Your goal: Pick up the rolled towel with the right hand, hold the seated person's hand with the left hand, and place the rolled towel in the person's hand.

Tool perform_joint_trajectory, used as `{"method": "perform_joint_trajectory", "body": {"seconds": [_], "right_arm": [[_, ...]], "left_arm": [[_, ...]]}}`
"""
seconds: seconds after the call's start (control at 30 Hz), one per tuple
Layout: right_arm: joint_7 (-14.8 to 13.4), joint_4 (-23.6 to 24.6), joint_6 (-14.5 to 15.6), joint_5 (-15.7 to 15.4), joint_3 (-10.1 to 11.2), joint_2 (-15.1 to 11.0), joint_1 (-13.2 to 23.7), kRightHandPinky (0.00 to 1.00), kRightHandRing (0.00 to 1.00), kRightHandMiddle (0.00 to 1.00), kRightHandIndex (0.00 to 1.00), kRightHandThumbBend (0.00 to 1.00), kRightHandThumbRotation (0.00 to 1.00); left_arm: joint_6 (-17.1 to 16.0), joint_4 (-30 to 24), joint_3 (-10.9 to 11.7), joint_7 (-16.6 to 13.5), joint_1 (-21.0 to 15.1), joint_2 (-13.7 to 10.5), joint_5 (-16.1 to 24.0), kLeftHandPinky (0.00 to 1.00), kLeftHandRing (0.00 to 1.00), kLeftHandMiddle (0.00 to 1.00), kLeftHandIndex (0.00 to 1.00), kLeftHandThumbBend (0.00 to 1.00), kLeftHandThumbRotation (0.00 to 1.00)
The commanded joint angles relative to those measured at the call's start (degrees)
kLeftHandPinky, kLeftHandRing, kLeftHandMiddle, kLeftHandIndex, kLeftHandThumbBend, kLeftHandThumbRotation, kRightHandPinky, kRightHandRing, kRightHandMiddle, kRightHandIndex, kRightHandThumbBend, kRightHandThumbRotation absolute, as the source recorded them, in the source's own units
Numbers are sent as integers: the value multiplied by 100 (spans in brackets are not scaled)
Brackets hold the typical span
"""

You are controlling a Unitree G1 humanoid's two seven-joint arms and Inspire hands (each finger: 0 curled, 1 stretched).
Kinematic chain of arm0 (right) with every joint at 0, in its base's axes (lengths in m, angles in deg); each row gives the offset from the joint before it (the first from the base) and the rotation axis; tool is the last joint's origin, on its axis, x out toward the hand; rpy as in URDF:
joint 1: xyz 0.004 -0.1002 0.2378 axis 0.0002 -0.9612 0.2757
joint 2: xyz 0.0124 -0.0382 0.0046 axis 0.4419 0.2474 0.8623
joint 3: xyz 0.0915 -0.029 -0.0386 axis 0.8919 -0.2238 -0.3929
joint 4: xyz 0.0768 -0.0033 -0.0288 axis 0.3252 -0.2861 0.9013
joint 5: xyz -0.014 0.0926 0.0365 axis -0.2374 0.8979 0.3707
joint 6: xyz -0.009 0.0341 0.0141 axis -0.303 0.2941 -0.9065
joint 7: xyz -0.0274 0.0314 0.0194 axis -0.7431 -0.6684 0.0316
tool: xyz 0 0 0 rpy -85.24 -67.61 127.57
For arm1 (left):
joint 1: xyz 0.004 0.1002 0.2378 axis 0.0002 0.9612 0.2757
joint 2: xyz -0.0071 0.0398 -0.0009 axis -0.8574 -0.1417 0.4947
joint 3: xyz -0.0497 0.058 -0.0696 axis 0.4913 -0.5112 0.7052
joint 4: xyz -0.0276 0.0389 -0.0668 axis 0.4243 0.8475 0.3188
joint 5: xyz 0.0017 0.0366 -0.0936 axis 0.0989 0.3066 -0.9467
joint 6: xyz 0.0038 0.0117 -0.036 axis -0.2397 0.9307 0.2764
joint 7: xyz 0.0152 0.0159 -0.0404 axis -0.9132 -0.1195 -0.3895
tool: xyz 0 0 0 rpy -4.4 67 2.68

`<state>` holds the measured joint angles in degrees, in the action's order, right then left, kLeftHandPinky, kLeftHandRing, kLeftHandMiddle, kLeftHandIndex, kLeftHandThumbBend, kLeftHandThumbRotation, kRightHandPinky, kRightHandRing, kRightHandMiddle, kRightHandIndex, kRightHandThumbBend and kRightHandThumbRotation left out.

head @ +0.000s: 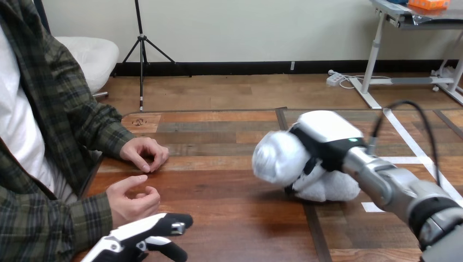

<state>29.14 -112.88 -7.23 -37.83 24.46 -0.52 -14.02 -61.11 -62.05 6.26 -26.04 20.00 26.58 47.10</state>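
Two robot hands: right hand [319, 143] curls round the rolled towel [277, 158]; left hand [143, 233], fingers straight, empty, beside the person's nearer hand [131, 199].

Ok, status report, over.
Right robot hand clamped on rolled towel. Left robot hand open by person's nearer hand, no hold. Nothing in the way.

The wooden table [229, 191] bears white tape strips [410, 143] across its right side.
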Motion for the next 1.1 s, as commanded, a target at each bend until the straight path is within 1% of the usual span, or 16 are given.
{"method": "perform_joint_trajectory", "body": {"seconds": [0.0,0.17,0.3,0.4,0.57,0.67,0.7,0.77,0.8,0.87,0.93,1.0,1.07], "right_arm": [[155,178,-202,490,516,111,-208,12,16,20,21,72,0],[261,249,-363,835,818,192,-315,11,14,18,19,72,0],[357,332,-501,1111,1056,257,-401,10,13,17,19,72,0],[415,400,-587,1258,1184,290,-454,10,13,17,18,72,0],[495,535,-698,1407,1324,318,-518,10,13,17,18,71,0],[507,638,-791,1479,1402,322,-569,11,14,17,18,71,0],[512,689,-859,1522,1445,323,-602,11,14,18,18,72,0],[524,741,-921,1572,1493,326,-632,11,14,18,19,72,0],[535,797,-975,1613,1524,322,-665,11,14,18,19,72,0],[555,856,-1014,1649,1563,323,-694,11,14,18,19,73,0],[574,942,-1107,1687,1606,307,-748,11,14,18,19,72,0],[607,1008,-1196,1730,1653,297,-798,11,14,18,19,72,0],[643,1053,-1257,1768,1692,294,-834,11,13,18,19,72,0]], "left_arm": [[-374,-50,-234,105,-90,117,34,45,67,68,65,100,51],[-253,-18,-158,141,-129,32,-42,46,69,70,67,100,50],[-50,-66,-16,166,-98,46,-4,48,70,71,69,100,49],[51,-55,42,172,-114,74,4,49,70,72,70,100,49],[221,-25,119,174,-186,143,22,50,71,73,71,100,47],[377,-64,286,185,-235,254,183,51,72,73,71,100,47],[515,-137,360,204,-227,272,268,51,72,73,71,100,47],[684,-222,437,231,-225,287,353,51,72,73,71,100,46],[807,-282,522,242,-218,314,451,51,72,73,71,100,45],[948,-339,613,245,-227,348,560,51,73,74,72,100,43],[1066,-369,817,182,-237,499,827,52,73,74,72,100,41],[1144,-354,958,102,-262,611,1030,53,73,74,72,100,40],[1197,-321,1038,31,-298,675,1160,56,73,74,73,100,38]]}}
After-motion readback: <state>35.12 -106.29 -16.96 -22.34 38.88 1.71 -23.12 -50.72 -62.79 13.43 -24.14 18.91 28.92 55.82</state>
